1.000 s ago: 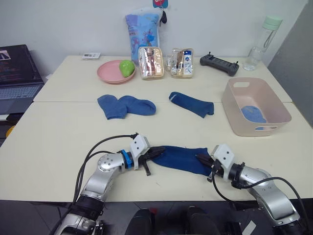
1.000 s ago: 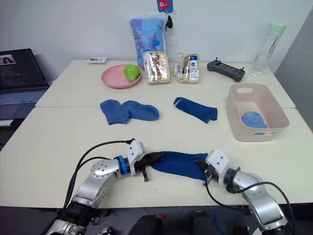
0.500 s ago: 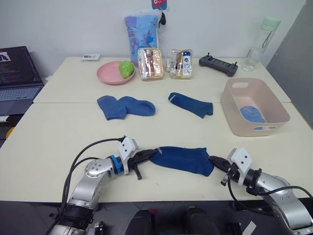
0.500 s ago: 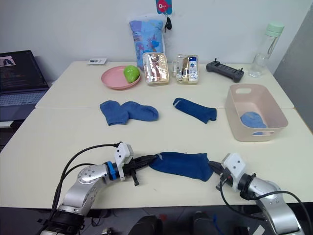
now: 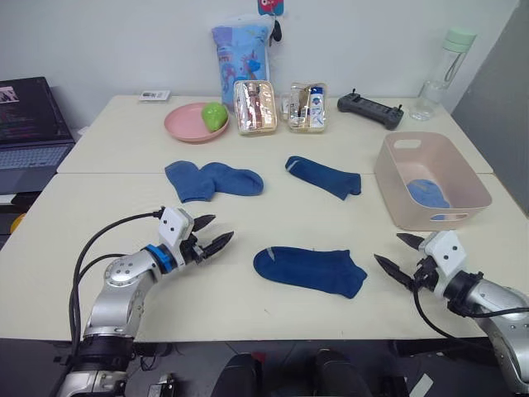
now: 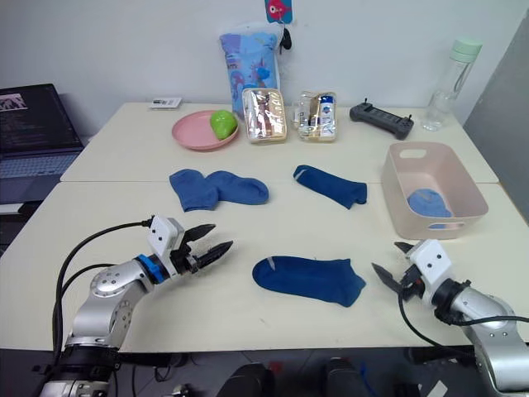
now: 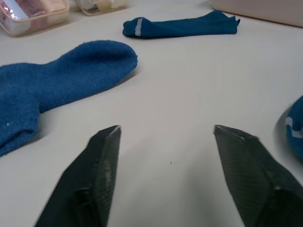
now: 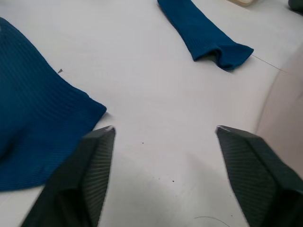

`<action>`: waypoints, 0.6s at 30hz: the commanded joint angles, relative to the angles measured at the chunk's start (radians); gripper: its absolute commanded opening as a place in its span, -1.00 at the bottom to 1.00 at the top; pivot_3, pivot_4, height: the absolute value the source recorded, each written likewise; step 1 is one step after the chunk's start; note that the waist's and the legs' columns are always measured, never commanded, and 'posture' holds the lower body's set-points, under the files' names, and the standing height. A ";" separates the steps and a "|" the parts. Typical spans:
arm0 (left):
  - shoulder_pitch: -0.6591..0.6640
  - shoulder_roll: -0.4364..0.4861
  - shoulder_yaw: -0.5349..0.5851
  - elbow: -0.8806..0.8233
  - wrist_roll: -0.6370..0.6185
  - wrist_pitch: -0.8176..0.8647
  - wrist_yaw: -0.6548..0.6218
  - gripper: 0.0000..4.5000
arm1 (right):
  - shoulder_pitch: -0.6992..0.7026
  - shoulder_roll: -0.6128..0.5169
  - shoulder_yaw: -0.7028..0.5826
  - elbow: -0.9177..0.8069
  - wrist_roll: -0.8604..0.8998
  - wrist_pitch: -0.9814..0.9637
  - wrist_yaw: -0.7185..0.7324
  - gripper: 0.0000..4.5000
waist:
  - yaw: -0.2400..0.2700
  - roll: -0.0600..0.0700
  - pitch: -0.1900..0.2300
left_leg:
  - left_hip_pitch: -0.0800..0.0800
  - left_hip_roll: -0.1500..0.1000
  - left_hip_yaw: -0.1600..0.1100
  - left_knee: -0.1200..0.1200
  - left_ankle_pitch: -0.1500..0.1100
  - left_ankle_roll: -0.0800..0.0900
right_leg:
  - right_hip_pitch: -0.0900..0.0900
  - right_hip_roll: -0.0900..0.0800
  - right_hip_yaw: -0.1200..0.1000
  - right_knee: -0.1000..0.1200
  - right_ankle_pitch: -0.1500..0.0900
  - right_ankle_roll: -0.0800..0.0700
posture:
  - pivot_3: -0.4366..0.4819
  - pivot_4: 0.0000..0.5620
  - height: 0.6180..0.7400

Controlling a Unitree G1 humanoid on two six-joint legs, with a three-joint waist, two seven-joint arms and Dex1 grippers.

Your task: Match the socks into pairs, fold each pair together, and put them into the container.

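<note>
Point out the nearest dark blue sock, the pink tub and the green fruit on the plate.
Nearest dark blue sock (image 5: 310, 270), left eye view, middle of the sock.
Pink tub (image 5: 397, 192), left eye view, its near left wall.
Green fruit (image 6: 220, 123), right eye view, its centre.

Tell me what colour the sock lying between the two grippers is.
Dark blue sock, clearest in the right eye view.

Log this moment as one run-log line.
left gripper: open, off sock | right gripper: open, off sock | dark blue sock: flat between grippers | container: holds light blue sock
</note>
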 commanded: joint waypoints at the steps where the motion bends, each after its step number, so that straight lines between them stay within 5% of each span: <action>1: 0.005 -0.006 0.004 -0.020 0.004 -0.028 0.004 0.94 | 0.000 0.007 -0.004 -0.016 -0.012 -0.026 -0.013 1.00 | 0.000 0.000 0.000 | 0.000 0.000 0.000 0.000 0.000 0.000 | 0.000 0.000 0.000 0.000 0.000 0.000 | -0.05 -0.47 1.00; 9: -0.026 -0.014 -0.018 -0.087 -0.025 0.019 -0.023 0.99 | -0.058 -0.005 0.045 -0.018 -0.035 0.008 -0.008 1.00 | 0.000 0.000 0.000 | 0.000 0.000 0.000 0.000 0.000 0.000 | 0.000 0.000 0.000 0.000 0.000 0.000 | -0.05 -0.47 1.00; 18: -0.211 -0.071 -0.112 -0.173 -0.052 0.124 -0.047 0.99 | -0.497 0.066 0.229 0.188 -0.122 0.192 -0.065 1.00 | -0.003 0.000 0.000 | 0.000 0.000 0.000 0.000 0.000 0.000 | -0.001 0.000 0.000 0.001 0.000 0.000 | -0.05 -0.47 1.00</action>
